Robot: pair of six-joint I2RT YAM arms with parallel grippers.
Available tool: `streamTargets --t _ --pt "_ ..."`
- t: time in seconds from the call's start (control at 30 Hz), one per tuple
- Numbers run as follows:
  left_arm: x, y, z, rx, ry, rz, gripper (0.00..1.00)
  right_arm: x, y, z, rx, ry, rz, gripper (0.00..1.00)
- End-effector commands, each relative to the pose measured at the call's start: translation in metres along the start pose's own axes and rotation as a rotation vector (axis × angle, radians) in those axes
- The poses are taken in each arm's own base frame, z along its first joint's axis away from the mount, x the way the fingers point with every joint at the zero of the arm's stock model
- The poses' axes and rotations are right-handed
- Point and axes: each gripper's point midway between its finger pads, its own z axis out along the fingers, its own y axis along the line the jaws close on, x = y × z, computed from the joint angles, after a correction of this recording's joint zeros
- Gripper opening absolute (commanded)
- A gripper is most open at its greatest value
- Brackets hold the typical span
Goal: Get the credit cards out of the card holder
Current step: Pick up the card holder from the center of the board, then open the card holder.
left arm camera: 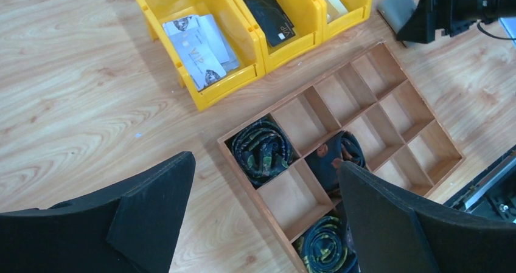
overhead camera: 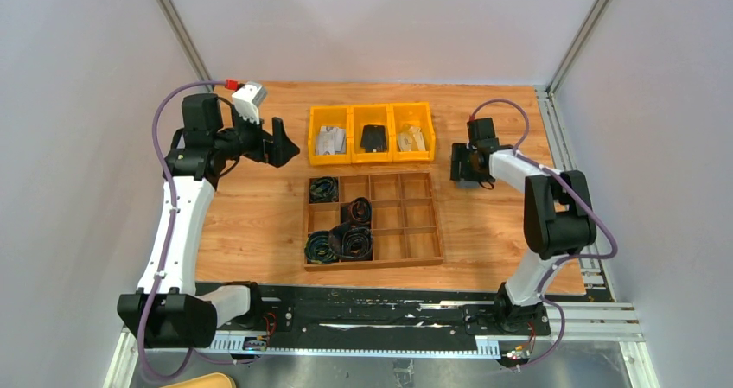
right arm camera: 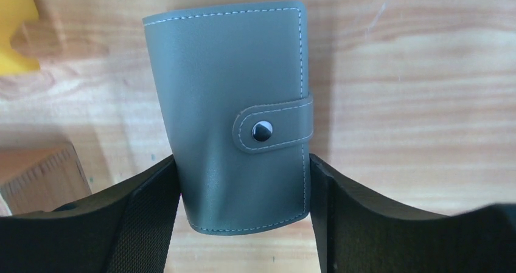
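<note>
The grey card holder [right arm camera: 231, 103] lies flat on the wooden table, its snap strap fastened, so any credit cards inside it are hidden. My right gripper [right arm camera: 243, 160] is shut on the card holder, one black finger pressed to each long side near its lower end. In the top view the right gripper [overhead camera: 462, 165] sits low, right of the yellow bins, and covers the holder. In the left wrist view a corner of the card holder [left arm camera: 398, 8] shows beside it. My left gripper [left arm camera: 266, 162] hangs open and empty above the table's left side.
Three joined yellow bins [overhead camera: 372, 158] stand at the back centre. The left one holds silvery-white cards [left arm camera: 201, 45] and the middle one a black card [left arm camera: 271, 14]. A wooden compartment tray [overhead camera: 373, 264] with rolled dark fabric [left arm camera: 263, 148] sits in front of them.
</note>
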Motion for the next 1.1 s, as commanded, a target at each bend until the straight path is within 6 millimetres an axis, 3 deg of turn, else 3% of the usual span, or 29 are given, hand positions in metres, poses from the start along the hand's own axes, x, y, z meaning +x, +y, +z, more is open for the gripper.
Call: streamTargets --t 0.0,0.17,0.27,0.37,0.53,0.73,0.9,1.07 --pt "-0.006 0.000 -0.001 -0.014 0.002 -0.089 1.00 -0.007 0.010 -0.025 -0.045 -0.099 0.017 0.68" --pt "-0.006 -0.010 -0.001 0.027 0.011 -0.164 1.00 -0.028 0.026 -0.066 -0.132 -0.224 0.034 0.65" --pt "-0.006 -0.022 0.002 0.088 0.021 -0.204 1.00 -0.040 0.052 -0.099 -0.239 -0.293 0.020 0.65" --pt "-0.006 -0.045 0.012 0.148 0.050 -0.188 1.00 -0.049 0.092 -0.138 -0.366 -0.372 -0.011 0.65" --pt "-0.007 -0.077 0.024 0.248 0.089 -0.216 1.00 -0.046 0.173 -0.202 -0.580 -0.470 -0.104 0.65" --pt "0.004 -0.101 0.033 0.330 0.146 -0.311 1.00 -0.036 0.249 -0.257 -0.728 -0.535 -0.210 0.65" --pt "0.013 -0.113 0.032 0.371 0.155 -0.349 1.00 -0.038 0.287 -0.296 -0.773 -0.614 -0.264 0.65" --pt "0.004 -0.125 0.023 0.422 0.109 -0.379 0.95 -0.036 0.311 -0.323 -0.825 -0.672 -0.294 0.65"
